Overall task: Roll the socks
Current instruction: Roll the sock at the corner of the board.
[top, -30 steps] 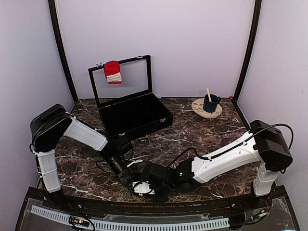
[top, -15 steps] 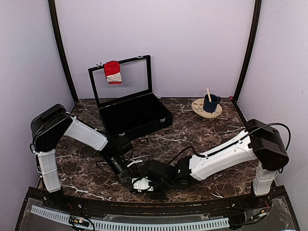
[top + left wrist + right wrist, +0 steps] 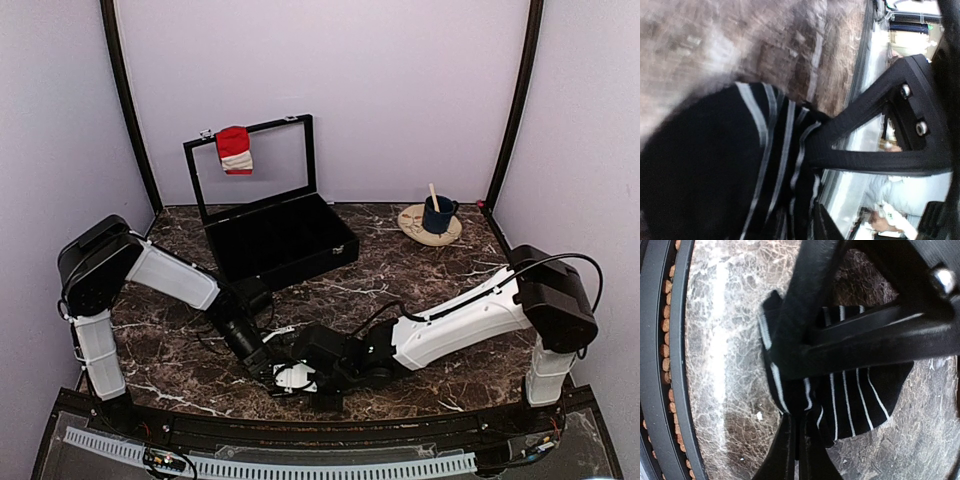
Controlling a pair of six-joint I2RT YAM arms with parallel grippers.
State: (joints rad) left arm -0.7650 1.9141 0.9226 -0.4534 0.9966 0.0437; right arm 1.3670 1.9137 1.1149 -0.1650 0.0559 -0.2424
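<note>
R hand (image 3: 796,435) has barely moved since a sec ago and still meets L hand (image 3: 266,366) over the striped sock (image 3: 850,395) at near edge of worktop (image 3: 430,275). R pinches it, nearly closed; L's grip we can't tell. Roll prob. underway. Red sock (image 3: 234,149) waits on case lid (image 3: 275,125).

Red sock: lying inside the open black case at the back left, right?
No. The red sock hangs over the top edge of the raised lid, not inside the open black case at the back left; the top external view shows it.

Soft even light, left wrist view motion-blurred, right wrist view sharp
</note>
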